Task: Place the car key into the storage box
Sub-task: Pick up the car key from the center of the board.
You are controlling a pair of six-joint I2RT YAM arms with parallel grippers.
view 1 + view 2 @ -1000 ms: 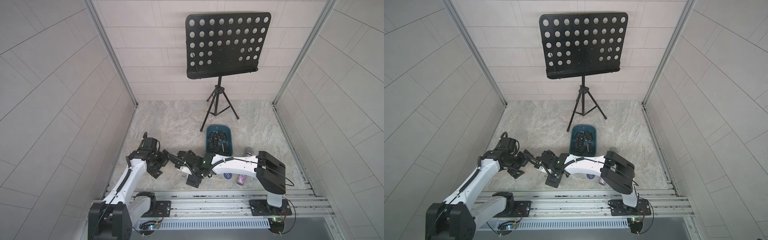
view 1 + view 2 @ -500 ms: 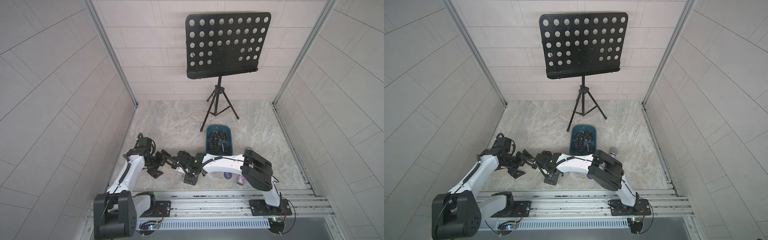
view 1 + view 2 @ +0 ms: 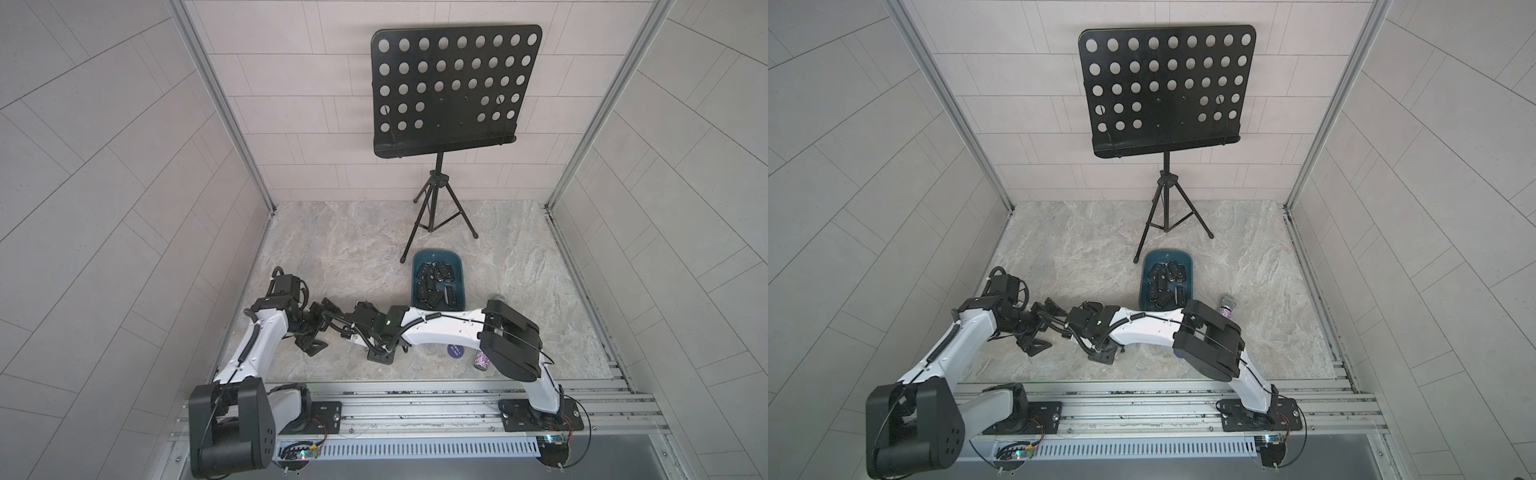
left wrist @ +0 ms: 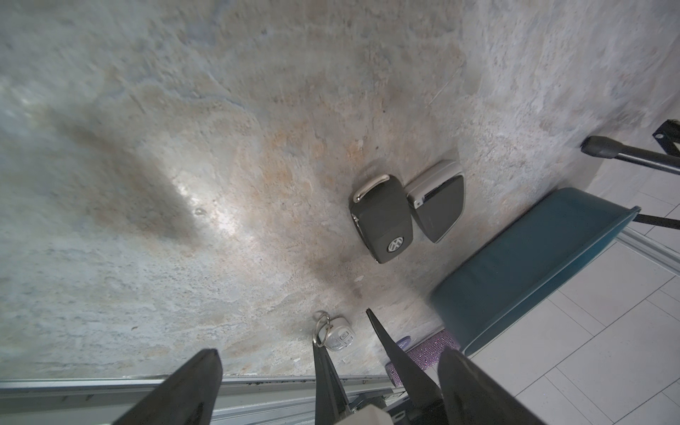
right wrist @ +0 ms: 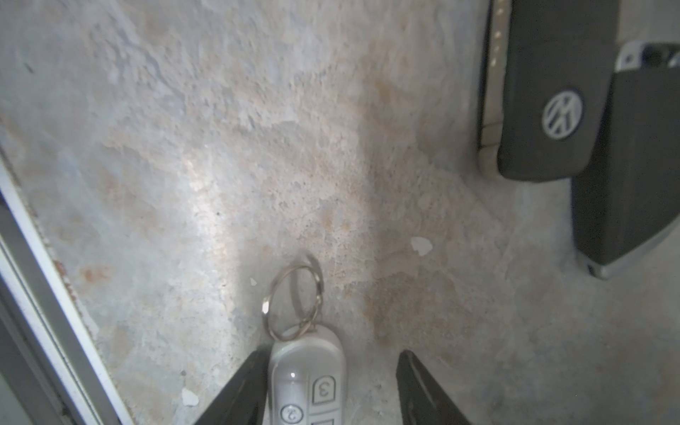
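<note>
A silver car key [image 5: 307, 379] with a metal ring lies on the stone table, also seen in the left wrist view [image 4: 336, 333]. My right gripper [image 5: 331, 355] straddles it. One finger [image 5: 250, 382] touches its side; the other finger [image 5: 423, 382] stands off with a gap, so the gripper is open. In both top views the right gripper [image 3: 380, 353] [image 3: 1102, 353] is low near the front. My left gripper [image 4: 329, 351] [image 3: 311, 340] is wide open beside it and holds nothing. The teal storage box [image 3: 437, 255] [image 4: 533, 265] sits behind, with several black keys [image 3: 436, 284] in it.
Two black car keys [image 4: 382, 217] [image 4: 438, 206] lie side by side between the grippers and the box. A dark blue disc [image 3: 455, 350] and a purple glitter item [image 3: 481, 358] lie under the right arm. A music stand [image 3: 449, 87] stands behind the box. A metal rail [image 3: 415, 405] runs along the front edge.
The right gripper's jaws have narrowed around the silver key as the right arm reached further left. The left arm drew back a little, its gripper still wide open.
</note>
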